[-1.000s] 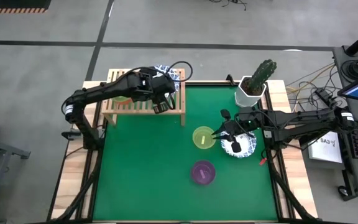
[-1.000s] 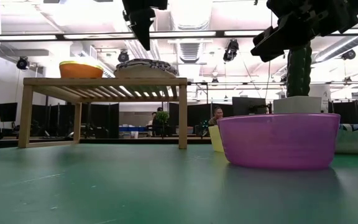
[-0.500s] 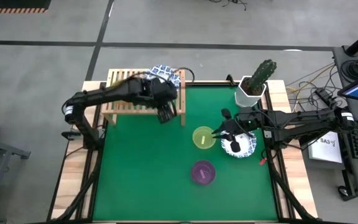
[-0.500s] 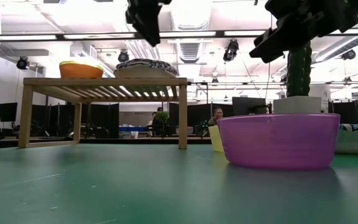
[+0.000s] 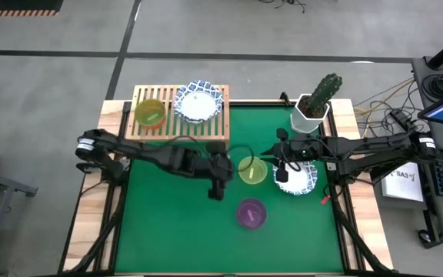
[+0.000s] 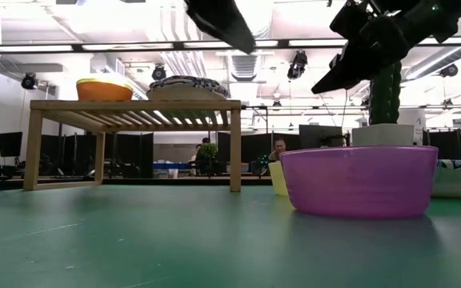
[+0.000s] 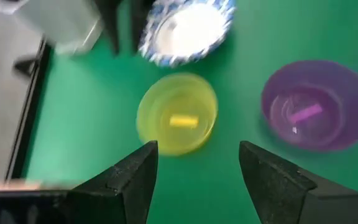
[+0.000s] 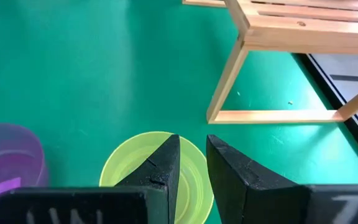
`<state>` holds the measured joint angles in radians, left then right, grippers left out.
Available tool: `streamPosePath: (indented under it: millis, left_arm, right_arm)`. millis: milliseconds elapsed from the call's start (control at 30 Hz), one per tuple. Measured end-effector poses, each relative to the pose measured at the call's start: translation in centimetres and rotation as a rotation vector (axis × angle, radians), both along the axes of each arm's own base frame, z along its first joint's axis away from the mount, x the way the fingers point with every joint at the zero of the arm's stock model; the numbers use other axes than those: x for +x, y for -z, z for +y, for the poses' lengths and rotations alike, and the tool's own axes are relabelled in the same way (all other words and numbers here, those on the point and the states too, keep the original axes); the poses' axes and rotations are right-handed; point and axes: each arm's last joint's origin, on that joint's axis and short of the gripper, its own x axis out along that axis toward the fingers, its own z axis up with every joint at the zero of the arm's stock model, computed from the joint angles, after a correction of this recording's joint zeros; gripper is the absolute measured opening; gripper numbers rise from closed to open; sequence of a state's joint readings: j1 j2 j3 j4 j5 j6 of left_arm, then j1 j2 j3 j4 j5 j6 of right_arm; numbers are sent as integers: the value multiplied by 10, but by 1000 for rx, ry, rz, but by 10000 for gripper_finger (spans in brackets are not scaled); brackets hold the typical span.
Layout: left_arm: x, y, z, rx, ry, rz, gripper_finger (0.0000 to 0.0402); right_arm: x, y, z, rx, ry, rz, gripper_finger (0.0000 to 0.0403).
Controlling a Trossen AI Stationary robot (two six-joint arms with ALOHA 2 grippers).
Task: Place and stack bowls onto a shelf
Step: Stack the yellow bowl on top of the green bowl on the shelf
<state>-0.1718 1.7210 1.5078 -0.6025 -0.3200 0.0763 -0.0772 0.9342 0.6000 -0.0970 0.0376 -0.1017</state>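
The light-wood shelf (image 5: 179,131) stands at the table's far left. On its slats rest a yellow-green bowl nested in an orange-red one (image 5: 150,113) and a white blue-rimmed bowl (image 5: 198,102). On the green mat stand a lime bowl (image 5: 251,170), a purple bowl (image 5: 251,213) and another white blue-rimmed bowl (image 5: 302,181). My left gripper (image 5: 216,192) hovers open just left of the lime bowl (image 7: 176,121), touching nothing. My right gripper (image 5: 274,162) hangs above the lime bowl's right rim (image 8: 157,168) with only a narrow gap between its fingers and nothing held.
A white angular pot with a cactus (image 5: 314,108) stands at the far right corner, behind the right arm. Small tags lie inside the lime and purple bowls. Bare green mat (image 5: 168,223) stretches across the near left of the table.
My left gripper has swung from above the shelf's right end toward the near and right, out over the mat to beside the lime bowl, uncovering the white bowl on the shelf. My right gripper has tipped slightly over the lime bowl. No bowl has moved.
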Motion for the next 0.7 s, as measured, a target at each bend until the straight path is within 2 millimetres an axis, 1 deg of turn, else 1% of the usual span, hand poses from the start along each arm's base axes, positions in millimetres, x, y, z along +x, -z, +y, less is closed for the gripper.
streamPosePath:
  millis: [133, 233, 400, 700]
  left_arm:
    - [9, 29, 0, 36, 45, -109, 208]
    - [13, 47, 5, 56, 50, -134, 208]
    - [26, 72, 4, 80, 66, -107, 207]
    - [58, 117, 8, 126, 83, 4, 207]
  right_arm:
    - [0, -1, 0, -1, -2, -2, 68]
    - [-3, -2, 1, 9, -7, 0, 68]
    - [-9, -3, 1, 19, -3, 24, 68]
    - [-16, -8, 2, 20, -2, 7, 68]
